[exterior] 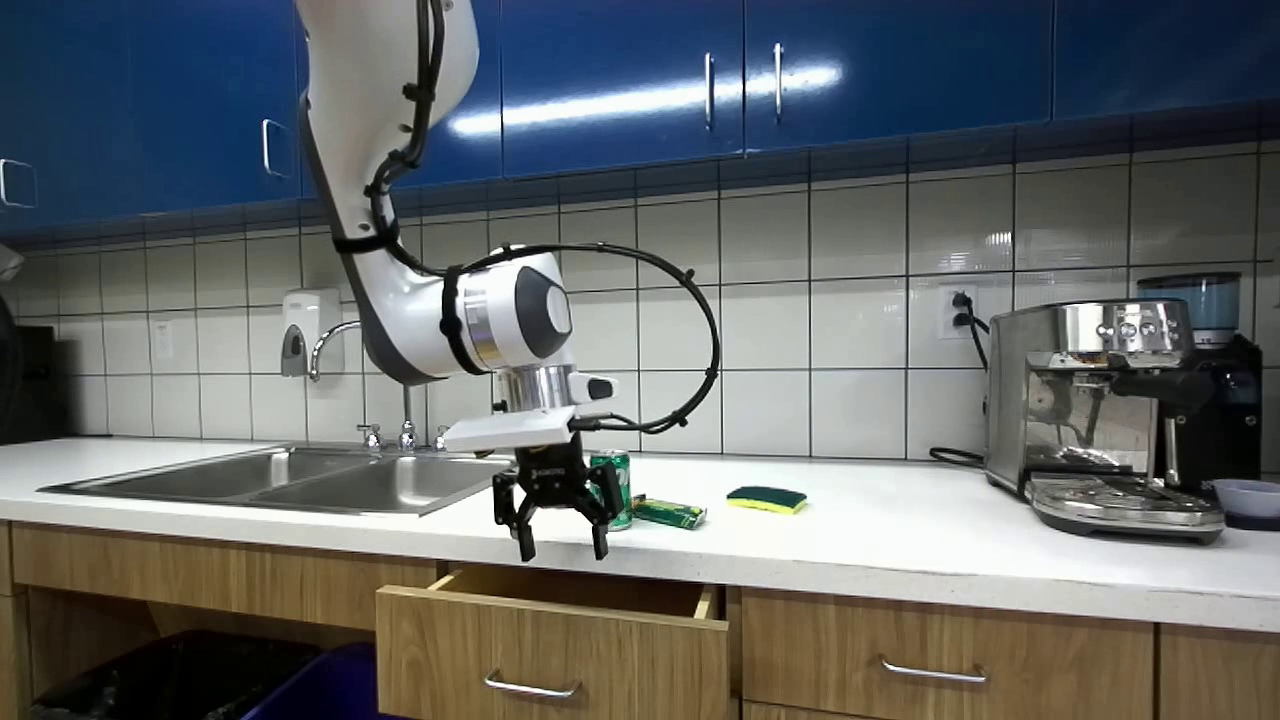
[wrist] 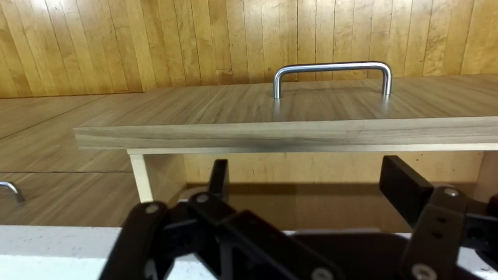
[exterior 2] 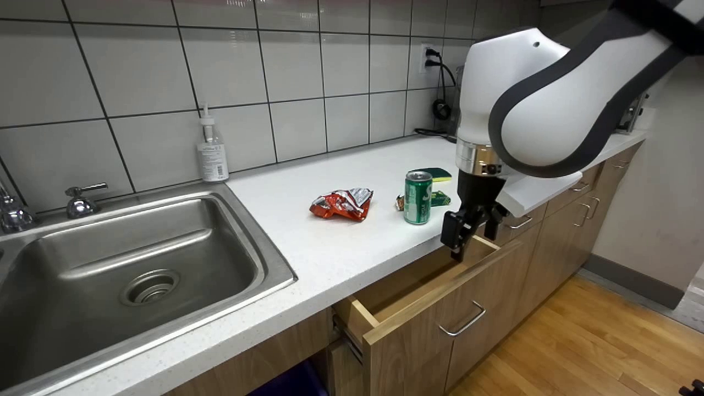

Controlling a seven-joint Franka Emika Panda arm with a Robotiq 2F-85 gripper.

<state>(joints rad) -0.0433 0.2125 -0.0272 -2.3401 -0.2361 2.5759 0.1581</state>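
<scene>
My gripper [exterior: 563,550] is open and empty, pointing down over the pulled-out wooden drawer [exterior: 550,655]. It also shows in an exterior view [exterior 2: 474,246], above the drawer's opening [exterior 2: 429,324]. In the wrist view, the drawer's bare inside shows between the two black fingers [wrist: 307,175], with the drawer's top edge [wrist: 288,136] and metal handle [wrist: 332,67] beyond. A green can [exterior 2: 418,201] stands upright on the counter behind the gripper. A green wrapped packet [exterior: 672,513] and a green-yellow sponge [exterior: 767,499] lie near it. A crumpled red and silver bag [exterior 2: 342,204] lies left of the can.
A steel sink [exterior 2: 247,234] is set into the white counter [exterior: 860,540]. A soap bottle [exterior 2: 212,154] stands behind it. An espresso machine [exterior: 1090,400] stands at the counter's far end. Blue cabinets [exterior: 620,90] hang above. Bins [exterior: 180,670] stand below the sink.
</scene>
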